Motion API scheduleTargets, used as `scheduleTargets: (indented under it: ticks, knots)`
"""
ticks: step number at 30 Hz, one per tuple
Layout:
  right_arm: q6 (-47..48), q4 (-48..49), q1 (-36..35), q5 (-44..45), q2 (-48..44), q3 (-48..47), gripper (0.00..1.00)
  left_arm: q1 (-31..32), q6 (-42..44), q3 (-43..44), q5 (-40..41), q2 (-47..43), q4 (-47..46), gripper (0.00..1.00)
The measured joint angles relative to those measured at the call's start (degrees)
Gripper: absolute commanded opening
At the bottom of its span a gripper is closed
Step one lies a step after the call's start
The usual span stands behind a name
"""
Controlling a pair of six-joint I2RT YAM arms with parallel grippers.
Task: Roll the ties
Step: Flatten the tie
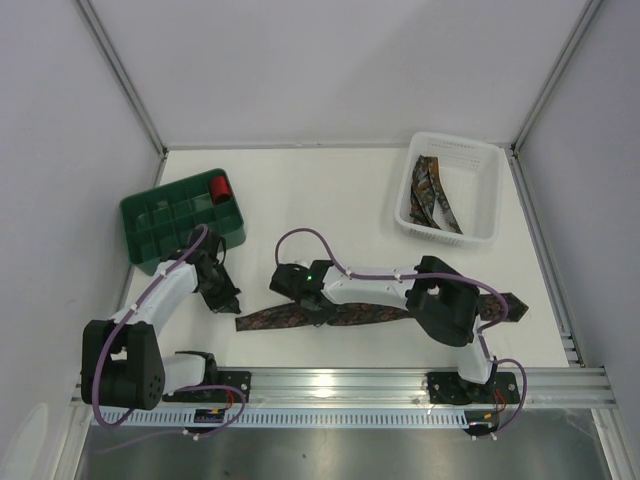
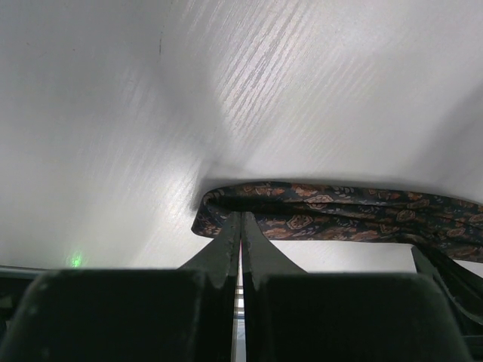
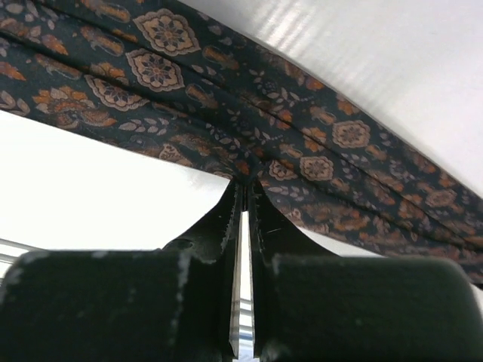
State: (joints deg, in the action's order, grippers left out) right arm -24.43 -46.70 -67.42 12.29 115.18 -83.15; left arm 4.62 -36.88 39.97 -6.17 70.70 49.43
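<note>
One patterned tie [image 1: 370,315] lies stretched along the near part of the table, from a left end by the left arm to a pointed right end near the right arm's elbow. My right gripper [image 1: 310,305] is shut on this tie near its left part. In the right wrist view the fabric [image 3: 302,143] bunches at the gripper's [image 3: 243,181] tips. My left gripper [image 1: 228,298] is shut just above the tie's left end. In the left wrist view it [image 2: 241,217] overlaps the tie's [image 2: 339,215] folded end, with no fabric seen between the jaws. More ties [image 1: 432,195] lie in the basket.
A white basket [image 1: 490,190] stands at the back right. A green compartment tray [image 1: 150,215] with a small red roll [image 1: 220,187] stands at the left, close behind my left arm. A metal rail runs along the table's near edge.
</note>
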Motion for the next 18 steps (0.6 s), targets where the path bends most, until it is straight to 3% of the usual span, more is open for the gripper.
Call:
scheduleTargets:
  ticks: [18]
  knots:
    - [2.1,-3.1,3.4,1.9,0.6,-6.7,0.06,0.0,0.7,0.0,-0.2,-1.4,0.6,0.01]
